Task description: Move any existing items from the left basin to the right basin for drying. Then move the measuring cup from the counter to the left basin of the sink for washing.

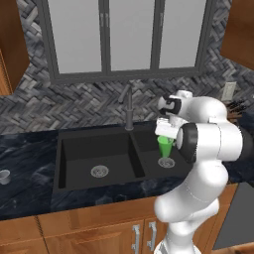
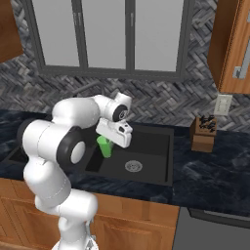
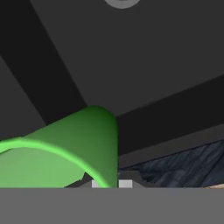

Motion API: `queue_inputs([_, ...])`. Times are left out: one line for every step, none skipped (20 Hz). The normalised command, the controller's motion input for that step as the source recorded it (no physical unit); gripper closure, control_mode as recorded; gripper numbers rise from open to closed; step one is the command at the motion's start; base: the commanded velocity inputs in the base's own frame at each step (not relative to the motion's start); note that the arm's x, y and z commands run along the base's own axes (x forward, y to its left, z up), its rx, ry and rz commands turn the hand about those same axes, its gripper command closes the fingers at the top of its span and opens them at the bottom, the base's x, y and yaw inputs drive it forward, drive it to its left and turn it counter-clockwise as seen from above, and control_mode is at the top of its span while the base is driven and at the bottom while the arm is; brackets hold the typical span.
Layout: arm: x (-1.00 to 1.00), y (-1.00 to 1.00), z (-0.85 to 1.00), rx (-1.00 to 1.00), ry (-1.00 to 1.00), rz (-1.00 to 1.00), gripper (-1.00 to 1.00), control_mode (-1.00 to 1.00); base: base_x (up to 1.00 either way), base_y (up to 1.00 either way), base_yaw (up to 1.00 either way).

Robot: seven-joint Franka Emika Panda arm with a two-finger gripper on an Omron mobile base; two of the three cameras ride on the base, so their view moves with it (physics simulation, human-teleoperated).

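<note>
My gripper (image 1: 166,138) is shut on the rim of the bright green tumbler (image 1: 165,148), which hangs over the right basin (image 1: 149,159) a little above its steel drain (image 1: 166,162). From the other side, the tumbler (image 2: 104,147) shows under the hand, left of the drain (image 2: 133,166). In the hand view the tumbler (image 3: 65,148) lies close across the lower left, with the basin floor (image 3: 144,65) behind it. The left basin (image 1: 79,154) holds nothing but its drain (image 1: 99,171). The small grey measuring cup (image 1: 4,176) stands on the counter (image 1: 25,154) at the far left.
A dark slim faucet (image 1: 129,106) rises behind the sink's divider. A wooden knife block (image 2: 204,132) stands on the counter right of the sink, below a wall outlet (image 2: 223,104). Wooden cabinets run under the counter.
</note>
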Motion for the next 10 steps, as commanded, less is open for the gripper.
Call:
queue_inputs([0.17,-0.01,-0.28,0.04,0.00,0.00,1.00,-1.00,0.00,0.00,0.00])
queue_inputs([0.16,-0.07,-0.25,0.04,0.00,0.00,1.00,-1.00,0.00,0.00,0.00])
queue_inputs([0.12,-0.05,-0.24,0.03,0.00,0.00,1.00,-1.00,0.00,0.00,0.00])
queue_inputs([0.16,-0.02,-0.25,0.00,0.00,0.00,1.00,-1.00,0.00,0.00,0.00])
queue_inputs([0.21,0.00,-0.26,0.00,0.01,0.00,1.00,-1.00,0.00,0.00,0.00])
queue_inputs([0.22,0.00,-0.25,0.00,0.03,0.00,1.00,-1.00,0.00,0.00,0.00])
queue_inputs([0.21,0.00,-0.24,0.00,0.03,0.00,1.00,-1.00,0.00,0.00,0.00])
queue_inputs([0.19,0.00,-0.25,0.00,0.02,0.00,1.00,-1.00,0.00,0.00,0.00])
queue_inputs([0.14,0.00,-0.25,0.00,0.02,0.00,1.00,-1.00,0.00,0.00,0.00])
queue_inputs([0.16,0.00,-0.26,0.00,0.02,0.00,1.00,-1.00,0.00,0.00,0.00])
